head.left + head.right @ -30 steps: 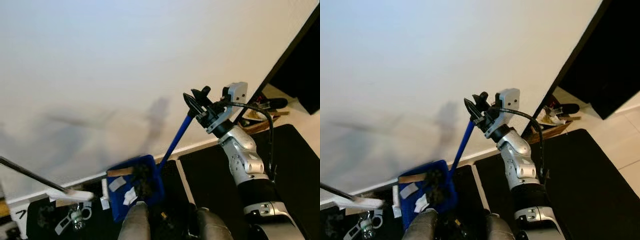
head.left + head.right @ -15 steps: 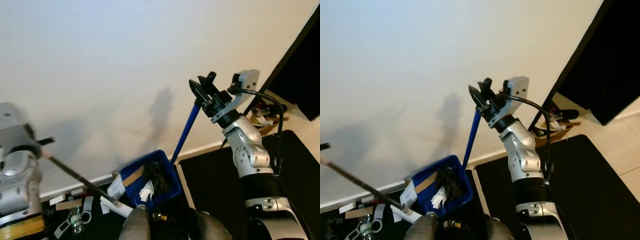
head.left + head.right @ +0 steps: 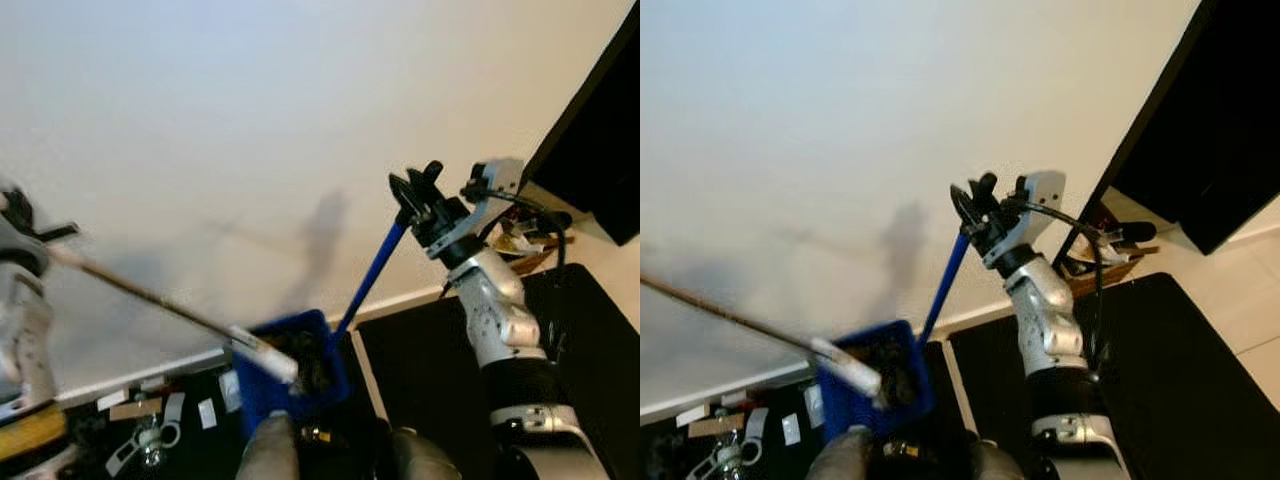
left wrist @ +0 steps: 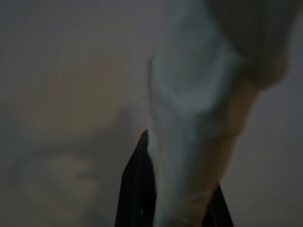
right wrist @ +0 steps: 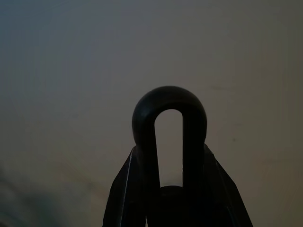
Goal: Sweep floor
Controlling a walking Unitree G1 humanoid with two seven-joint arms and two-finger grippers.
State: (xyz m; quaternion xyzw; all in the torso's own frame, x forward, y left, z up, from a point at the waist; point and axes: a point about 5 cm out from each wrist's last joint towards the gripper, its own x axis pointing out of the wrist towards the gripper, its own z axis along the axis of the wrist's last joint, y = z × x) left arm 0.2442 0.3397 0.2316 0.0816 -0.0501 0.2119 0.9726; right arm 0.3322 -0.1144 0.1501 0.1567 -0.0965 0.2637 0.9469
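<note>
Right gripper (image 3: 418, 190): raised before the white wall (image 3: 200, 120); its two black fingers are clamped on the top of the dustpan handle (image 3: 372, 275), whose black hanging loop (image 5: 169, 124) is seen standing up between the fingers in the right wrist view.
Dustpan handle: blue, slanted down from the right gripper towards the robot's left, ended at the dustpan.
Dustpan (image 3: 325, 355): blue, set low by the foot of the wall, tilted; dark debris and scraps are held inside.
Left gripper (image 3: 18, 215): blurred at the robot's far left; closed around the upper end of the broom handle (image 3: 150, 293), a pale, blurred form being pressed between the dark fingers (image 4: 136, 189) in the left wrist view.
Broom handle: thin, dark, run down from the left gripper towards the robot's right.
Broom head (image 3: 265, 352): white, blurred, laid at the dustpan's mouth.
Floor litter (image 3: 150, 430): paper scraps and small objects, scattered on the dark floor to the left of the dustpan.
Black mat (image 3: 440, 350): spread beneath the right arm.
</note>
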